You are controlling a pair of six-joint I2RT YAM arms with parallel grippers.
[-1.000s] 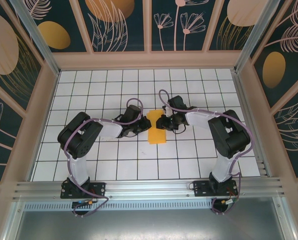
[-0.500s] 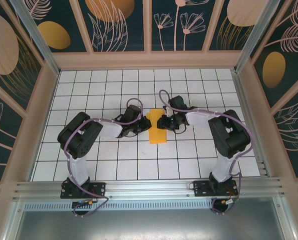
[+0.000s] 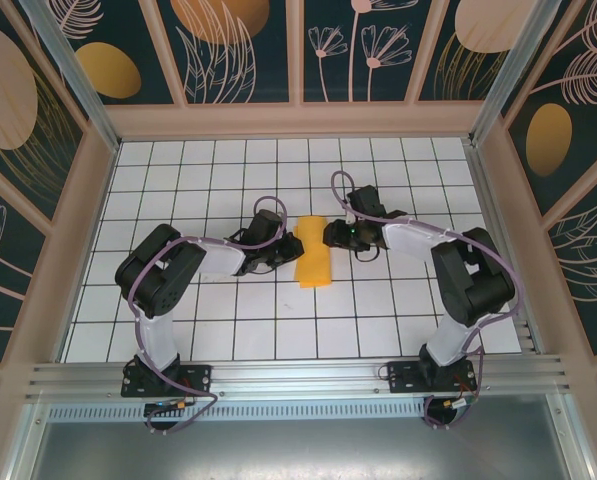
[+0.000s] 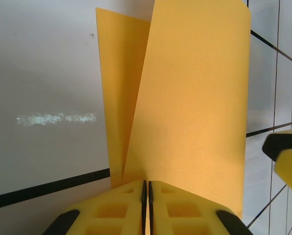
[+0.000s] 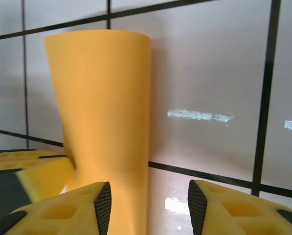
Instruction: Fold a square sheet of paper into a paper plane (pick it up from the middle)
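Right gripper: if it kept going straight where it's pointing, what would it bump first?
Probably the sheet of paper, standing just ahead of the right gripper, slightly left of its open jaws. The left gripper, shut on that sheet, is behind it. Depth is hard to judge.

Your square sheet of paper (image 3: 313, 262) was plain orange-yellow, no print. Table (image 3: 228, 180) you worked on: white tiles w/ thin blk grid lines. Your left gripper (image 4: 146, 196) had yellow fingers (image 4: 185, 205) w/ blk patches at the outer corners; right gripper (image 5: 148, 205) same yellow, blk inner edges. Arms (image 3: 168, 270) were blk w/ white shells, purple cables (image 3: 334, 180). Walls (image 3: 38, 120): dark teal bg, peach leaf + flower line art, gold ovals. Frame (image 3: 298, 120) was pale pinkish-tan; front rail (image 3: 298, 375) silver.
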